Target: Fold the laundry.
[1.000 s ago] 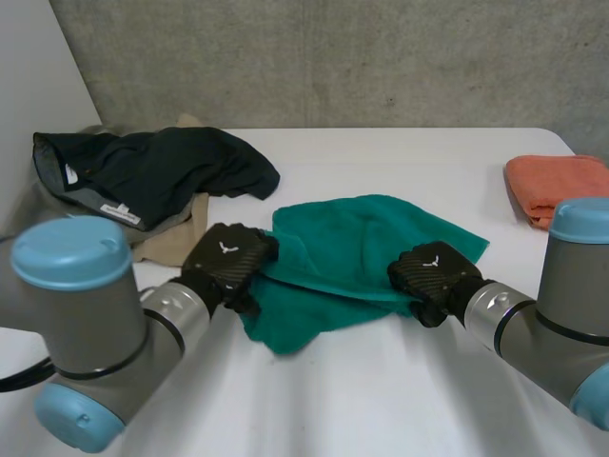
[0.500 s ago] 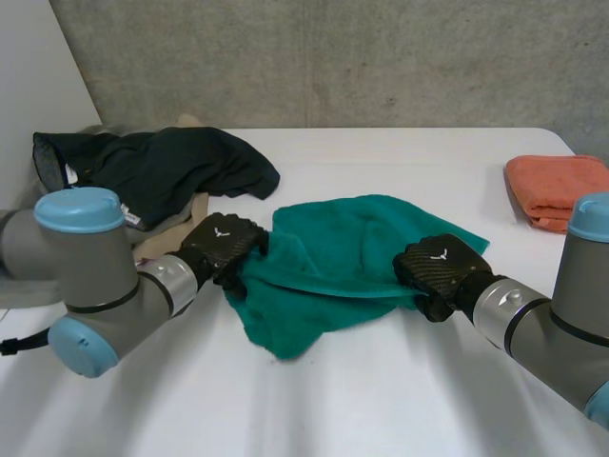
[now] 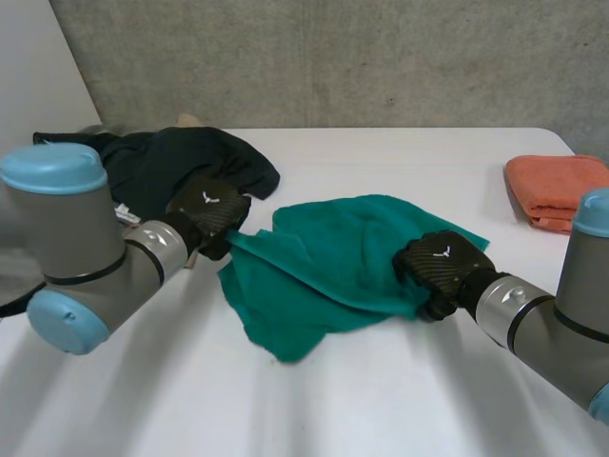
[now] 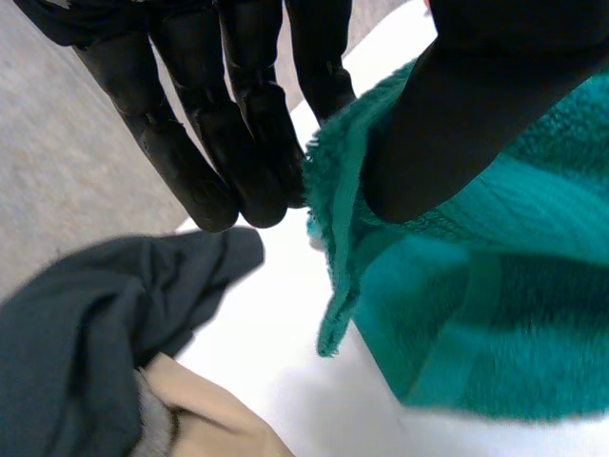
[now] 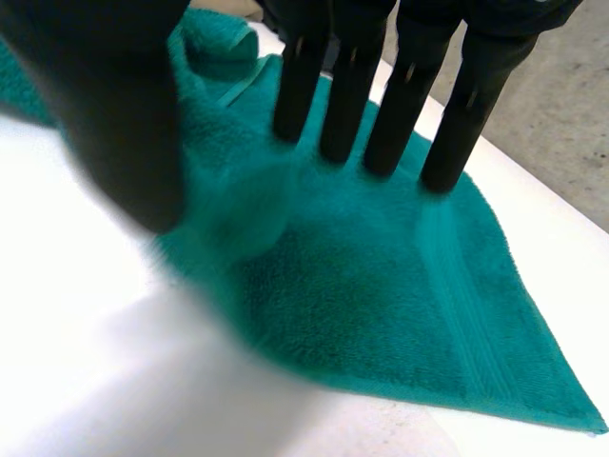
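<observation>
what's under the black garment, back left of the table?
A beige cloth pokes out beneath the black garment. How far it runs underneath, and anything else below, is covered by the garment.

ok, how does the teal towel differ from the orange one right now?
The teal towel lies opened out and rumpled mid-table; the orange towel sits folded at the table's right edge. The teal towel is pinched at one edge by the left hand, with the right hand at its opposite edge; the orange towel is untouched. Both lie on the white table.
</observation>
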